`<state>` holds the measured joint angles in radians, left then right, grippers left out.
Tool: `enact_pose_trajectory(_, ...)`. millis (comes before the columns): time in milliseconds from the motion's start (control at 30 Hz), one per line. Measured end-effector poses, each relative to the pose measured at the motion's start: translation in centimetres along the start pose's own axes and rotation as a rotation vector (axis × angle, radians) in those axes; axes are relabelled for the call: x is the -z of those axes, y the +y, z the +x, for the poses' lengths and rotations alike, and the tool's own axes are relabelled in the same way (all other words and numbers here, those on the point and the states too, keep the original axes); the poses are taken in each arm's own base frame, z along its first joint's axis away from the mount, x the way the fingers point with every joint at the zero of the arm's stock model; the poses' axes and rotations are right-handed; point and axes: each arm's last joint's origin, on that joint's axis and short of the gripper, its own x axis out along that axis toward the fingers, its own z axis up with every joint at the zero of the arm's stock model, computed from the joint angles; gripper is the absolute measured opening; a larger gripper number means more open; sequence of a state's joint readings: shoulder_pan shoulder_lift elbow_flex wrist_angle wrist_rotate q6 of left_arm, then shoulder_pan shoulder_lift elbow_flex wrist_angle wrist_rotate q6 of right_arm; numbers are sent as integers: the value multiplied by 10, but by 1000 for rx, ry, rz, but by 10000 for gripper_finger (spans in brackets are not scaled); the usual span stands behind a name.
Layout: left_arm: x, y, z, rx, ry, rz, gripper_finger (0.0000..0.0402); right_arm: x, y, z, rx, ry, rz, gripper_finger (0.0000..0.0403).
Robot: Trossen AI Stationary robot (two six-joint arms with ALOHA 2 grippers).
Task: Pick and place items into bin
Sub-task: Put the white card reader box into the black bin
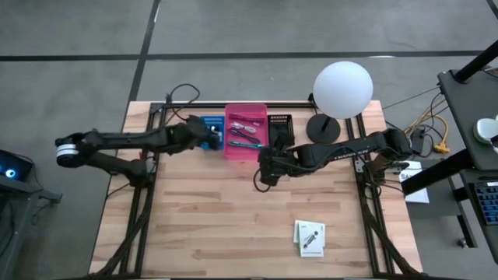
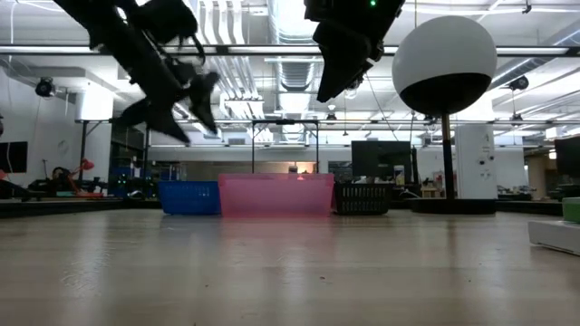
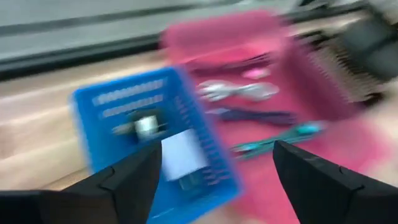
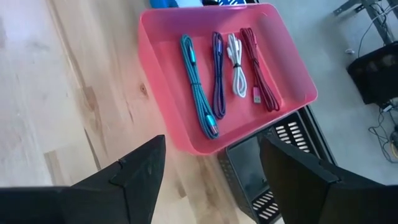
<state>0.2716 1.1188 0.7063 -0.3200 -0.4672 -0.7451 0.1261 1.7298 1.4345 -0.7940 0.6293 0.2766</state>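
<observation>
Three bins stand side by side at the table's far edge: a blue bin (image 1: 211, 126), a pink bin (image 1: 246, 131) and a black bin (image 1: 280, 128). In the pink bin (image 4: 292, 74) lie a teal cord (image 4: 198, 87), a purple cord (image 4: 218, 74), a white cord (image 4: 236, 65) and a dark red cord (image 4: 258, 71). The blue bin (image 3: 106, 102) holds a white piece (image 3: 181, 152) and a small grey thing (image 3: 146, 126). A white card with a black mark (image 1: 310, 237) lies flat near the table's near right. My left gripper (image 1: 208, 142) hovers open over the blue bin. My right gripper (image 1: 263, 171) hangs open just near of the pink bin.
A white globe lamp (image 1: 342, 89) stands on its black base (image 1: 323, 128) at the far right, beside the black bin (image 4: 261, 168). Both grippers (image 2: 177, 109) (image 2: 340, 77) are well above the tabletop. Bare wood spreads across the table's middle and near left.
</observation>
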Motion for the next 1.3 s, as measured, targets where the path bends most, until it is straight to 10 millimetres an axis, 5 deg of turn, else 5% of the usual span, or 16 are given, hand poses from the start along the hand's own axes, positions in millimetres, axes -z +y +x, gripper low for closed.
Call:
enact_pose_trajectory(267, -33, -18, -66, 522, -264, 97, 260, 4, -3, -6, -32, 34, 38, 246)
enact_pose_trajectory(500, -45, -15, -105, 849, -350, 95, 237, 1, -6, -46, -407, 10, 49, 242)
enact_pose_trajectory(767, -34, -9, -98, 836, -325, 94, 232, 10, -3, -100, -919, 42, -8, 233)
enact_pose_trajectory(933, -22, -9, -84, 808, -242, 51, 232, 26, 19, -128, -1101, 112, -66, 235)
enact_pose_trajectory(1100, -20, -11, -80, 809, -224, 61, 232, 50, 54, -155, -1150, 178, -149, 247)
enact_pose_trajectory(1300, -20, -11, -81, 815, -226, 61, 232, 82, 98, -173, -999, 224, -119, 275)
